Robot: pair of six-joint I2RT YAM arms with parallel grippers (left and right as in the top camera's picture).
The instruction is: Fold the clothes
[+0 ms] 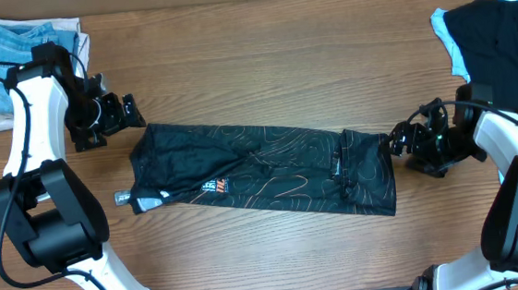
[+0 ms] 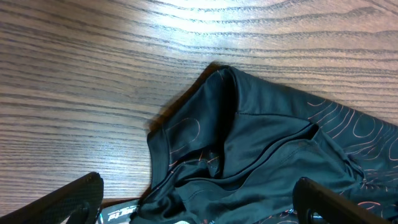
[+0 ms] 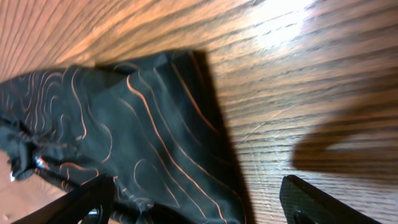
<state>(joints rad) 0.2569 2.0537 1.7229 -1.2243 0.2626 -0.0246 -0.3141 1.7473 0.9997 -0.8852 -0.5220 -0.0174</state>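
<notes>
Lying folded at the tabletop (image 1: 262, 71) centre, the black shirt (image 1: 261, 171) bears small logos (image 1: 214, 186), unreadable. Left pincer (image 1: 127, 114) and right pincer (image 1: 396, 141) stand wide apart, empty.

No lettering can be read with certainty. On the black shirt (image 1: 270, 167), a small white and orange printed mark (image 1: 214, 186) is seen near its lower edge in the overhead view, but it is too small to be made out. In the left wrist view, white letters are carried on a dark tag (image 2: 118, 215) at the shirt's edge; they are blurred and partly cut off.
</notes>
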